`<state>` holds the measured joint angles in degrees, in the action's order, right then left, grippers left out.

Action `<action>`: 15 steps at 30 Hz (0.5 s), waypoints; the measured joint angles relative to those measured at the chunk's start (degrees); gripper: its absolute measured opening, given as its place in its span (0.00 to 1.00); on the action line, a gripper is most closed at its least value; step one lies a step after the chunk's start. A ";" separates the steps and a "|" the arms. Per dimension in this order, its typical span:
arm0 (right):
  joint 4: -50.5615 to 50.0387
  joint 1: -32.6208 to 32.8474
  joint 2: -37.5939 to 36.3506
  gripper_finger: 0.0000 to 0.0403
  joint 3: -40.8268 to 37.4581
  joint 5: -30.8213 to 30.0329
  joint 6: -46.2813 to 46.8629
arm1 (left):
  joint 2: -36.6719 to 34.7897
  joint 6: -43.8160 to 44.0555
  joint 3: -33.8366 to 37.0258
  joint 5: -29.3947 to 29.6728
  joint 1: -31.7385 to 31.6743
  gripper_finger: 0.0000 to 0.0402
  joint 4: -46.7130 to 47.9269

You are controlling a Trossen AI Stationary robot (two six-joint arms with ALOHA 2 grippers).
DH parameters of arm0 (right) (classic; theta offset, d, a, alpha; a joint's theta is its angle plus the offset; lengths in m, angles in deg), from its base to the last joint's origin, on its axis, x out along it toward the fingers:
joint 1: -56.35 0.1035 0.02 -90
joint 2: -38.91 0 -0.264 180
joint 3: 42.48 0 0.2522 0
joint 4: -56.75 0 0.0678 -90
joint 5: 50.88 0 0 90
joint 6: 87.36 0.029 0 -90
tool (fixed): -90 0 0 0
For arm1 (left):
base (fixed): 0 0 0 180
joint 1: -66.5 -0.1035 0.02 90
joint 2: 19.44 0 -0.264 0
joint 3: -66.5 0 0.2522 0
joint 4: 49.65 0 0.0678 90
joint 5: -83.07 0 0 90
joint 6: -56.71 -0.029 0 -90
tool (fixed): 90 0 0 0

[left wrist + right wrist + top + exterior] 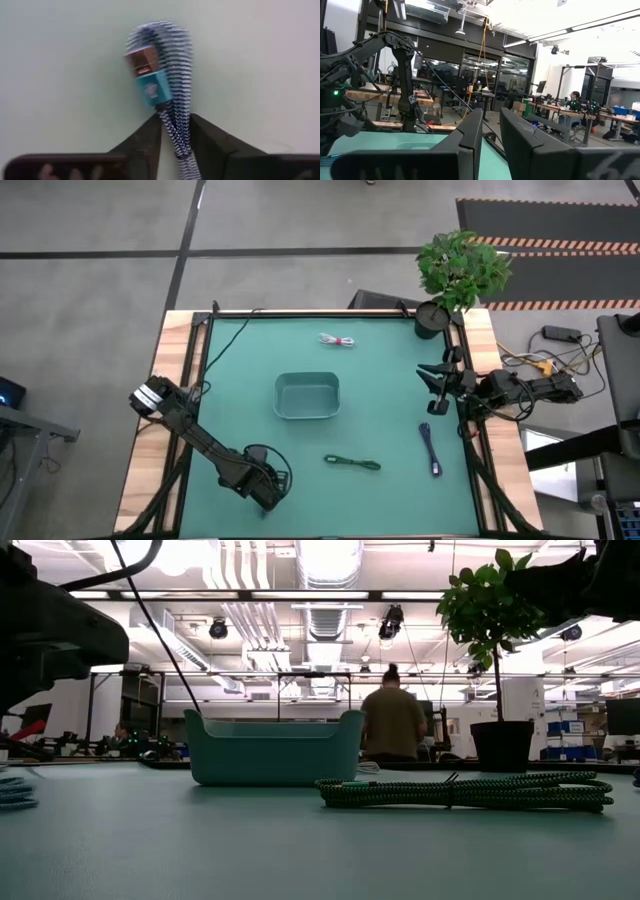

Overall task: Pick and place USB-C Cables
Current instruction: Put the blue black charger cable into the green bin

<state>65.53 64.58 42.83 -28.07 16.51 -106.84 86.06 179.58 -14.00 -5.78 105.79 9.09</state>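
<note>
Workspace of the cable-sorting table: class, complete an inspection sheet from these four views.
Surface: green mat, wooden edges.
Job's things: teal bin central, nothing seen inside; white cable, green cable and dark blue cable lie apart on the mat.
Clutter: potted plant at a far corner.
Hands: left hand shut on striped cable; right hand open, holding nothing.
Cables: black wire trails over the mat.
Surroundings: person beyond the table.
</note>
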 joint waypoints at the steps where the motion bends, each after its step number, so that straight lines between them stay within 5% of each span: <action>1: 0.00 -0.01 -0.01 0.15 0.00 0.00 0.00 | 0.00 0.36 0.00 -0.12 0.00 0.16 -0.07; 6: 0.00 -0.01 0.00 0.15 -0.01 0.00 0.01 | 0.00 1.25 -0.09 -0.16 0.00 0.03 -0.33; 15: -0.04 0.00 0.00 0.15 0.00 0.00 0.02 | -1.16 -1.53 -0.29 -0.37 -0.09 0.05 -0.09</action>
<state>65.49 64.58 42.83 -28.07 16.51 -106.82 84.89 178.05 -14.28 -6.15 105.70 9.00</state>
